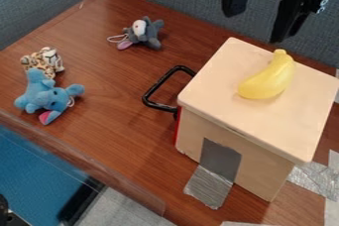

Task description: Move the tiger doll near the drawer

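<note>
Nearest the camera, silver tape (pixel 210 190) runs from the drawer box (pixel 265 175) onto the worktop (pixel 119 131); take 12 o'clock as the view's top edge. Far to your left sits the tiger doll (pixel 39 61), its 6 o'clock side tucked behind the touching blue doll (pixel 43 96). You see its spotted part toward 9 and its pale, dark-striped part toward 3, so its long axis seems to run roughly 9 to 3, though with the overlap you can't be sure, nor which way it faces. Further right come the grey doll (pixel 145 32), around 2 o'clock, then the drawer handle (pixel 159 88), between 3 and 4 o'clock from the tiger. Beyond the banana's (pixel 270 79) 12 o'clock side, your hand (pixel 255 27) hangs wide, its tips parted along 10 to 4. From it, the tiger lies well apart, just below 9 o'clock; you'll likely need to swing that way and turn the grip to clear the blue doll.
</note>
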Available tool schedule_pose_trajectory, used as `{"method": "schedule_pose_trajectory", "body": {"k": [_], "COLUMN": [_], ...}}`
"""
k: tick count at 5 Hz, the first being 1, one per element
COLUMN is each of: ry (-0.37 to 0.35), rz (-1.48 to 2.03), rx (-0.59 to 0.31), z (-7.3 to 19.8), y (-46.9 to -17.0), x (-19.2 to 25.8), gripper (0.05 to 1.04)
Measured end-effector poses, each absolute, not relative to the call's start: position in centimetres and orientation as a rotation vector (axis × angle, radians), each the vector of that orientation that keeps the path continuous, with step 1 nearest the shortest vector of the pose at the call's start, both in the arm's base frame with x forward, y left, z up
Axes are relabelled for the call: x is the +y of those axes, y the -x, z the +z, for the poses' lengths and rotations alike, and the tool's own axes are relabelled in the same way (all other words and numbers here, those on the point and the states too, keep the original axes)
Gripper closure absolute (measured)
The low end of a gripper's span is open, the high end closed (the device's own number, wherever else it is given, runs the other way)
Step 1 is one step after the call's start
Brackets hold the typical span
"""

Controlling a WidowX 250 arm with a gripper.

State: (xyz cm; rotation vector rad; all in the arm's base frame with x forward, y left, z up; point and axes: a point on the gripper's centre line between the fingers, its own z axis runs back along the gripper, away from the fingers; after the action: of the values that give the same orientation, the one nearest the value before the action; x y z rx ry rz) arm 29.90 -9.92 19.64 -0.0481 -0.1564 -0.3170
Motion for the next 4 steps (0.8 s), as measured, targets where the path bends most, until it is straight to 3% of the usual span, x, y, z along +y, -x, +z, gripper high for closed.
{"method": "schedule_pose_trajectory", "body": {"k": [1, 4], "ry": [0.043, -0.013], "rz": [-0.317, -0.109], "rx": [-0.123, -0.099], "z": [18.6, 16.7], "y": [-29.9, -29.1], "x": [-9.9, 0.7], "gripper": [0.082, 0.082]}}
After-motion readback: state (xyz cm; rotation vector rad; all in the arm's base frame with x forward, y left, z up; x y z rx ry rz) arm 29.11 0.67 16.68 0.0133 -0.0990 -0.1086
